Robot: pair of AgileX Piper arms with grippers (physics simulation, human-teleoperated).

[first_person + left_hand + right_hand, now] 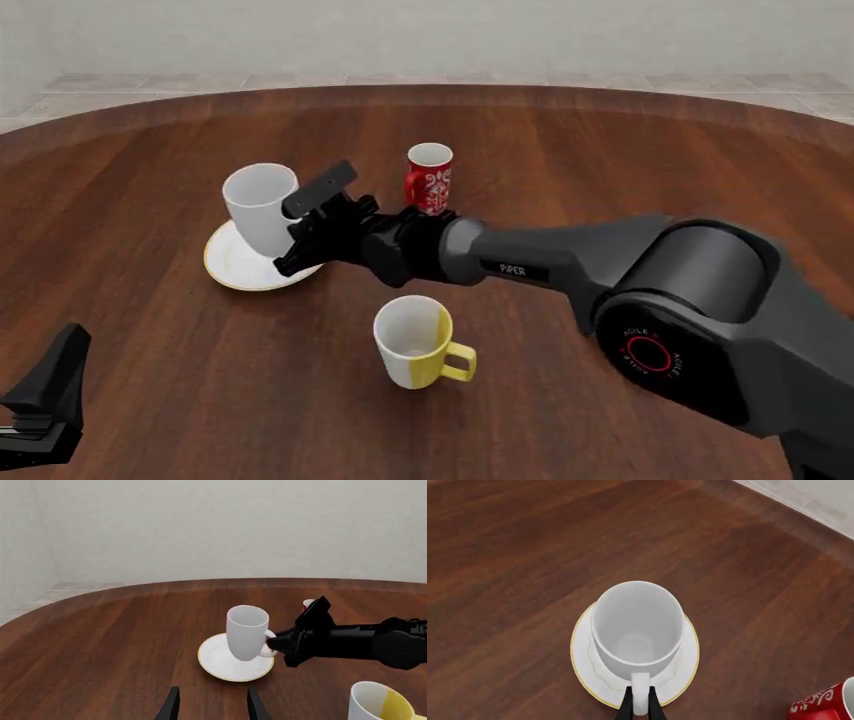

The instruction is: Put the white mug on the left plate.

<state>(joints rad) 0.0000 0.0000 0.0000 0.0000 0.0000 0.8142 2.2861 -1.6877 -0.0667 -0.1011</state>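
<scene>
- The white mug (259, 208) sits over the left plate (238, 268), tilted slightly, with its handle pointing right; from the left wrist view its base looks at or just above the plate's surface, and I cannot tell whether it is fully resting.
- The right claw (302, 222) is clamped on the mug's handle, its fingers pinching the loop, as the right wrist view shows.
- The left claw (211, 706) hangs near the left front edge of the tabletop (641, 150), its fingers spread and holding nothing.
- A red mug (429, 178) stands farther back, right of the plate; a white-and-yellow mug (416, 343) stands nearer, well apart from the plate.
- Step in hand, as I judge it: placing, nearly done.
- The next move calls for settling the mug upright on the plate, letting go of the handle, then backing away rightward without nudging it or the red mug.
</scene>
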